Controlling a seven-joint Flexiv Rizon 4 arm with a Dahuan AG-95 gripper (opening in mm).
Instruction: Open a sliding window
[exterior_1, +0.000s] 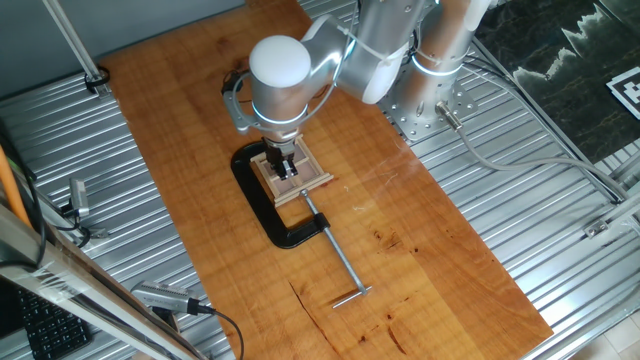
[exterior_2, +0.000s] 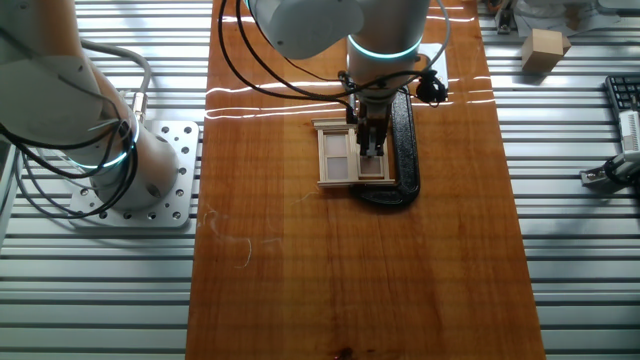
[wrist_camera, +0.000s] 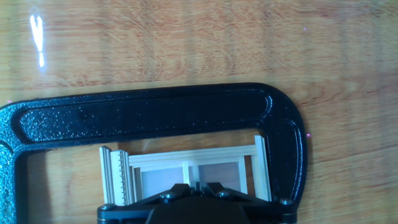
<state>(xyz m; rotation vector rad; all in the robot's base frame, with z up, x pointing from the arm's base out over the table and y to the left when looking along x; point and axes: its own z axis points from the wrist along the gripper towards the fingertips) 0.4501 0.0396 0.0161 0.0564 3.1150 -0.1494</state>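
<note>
The little sliding window (exterior_2: 349, 157) lay flat mid-counter (exterior_2: 300, 290), clamped inside the black C-clamp (exterior_2: 404, 150), whose long screw (exterior_1: 335, 253) ran off toward 5 o'clock in one fixed view. The fingers (exterior_2: 372, 140) were straight down on the window, tips pinched nearly together. Honestly couldn't tell if they gripped anything.

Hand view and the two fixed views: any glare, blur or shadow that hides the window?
Hand view: a bright glare streak on the wooden board; the gripper blocks the lower part of the sliding window. The other fixed view: white glare bands across the board's far end, window legible. One fixed view: even light, the arm covers part of the window.
</note>
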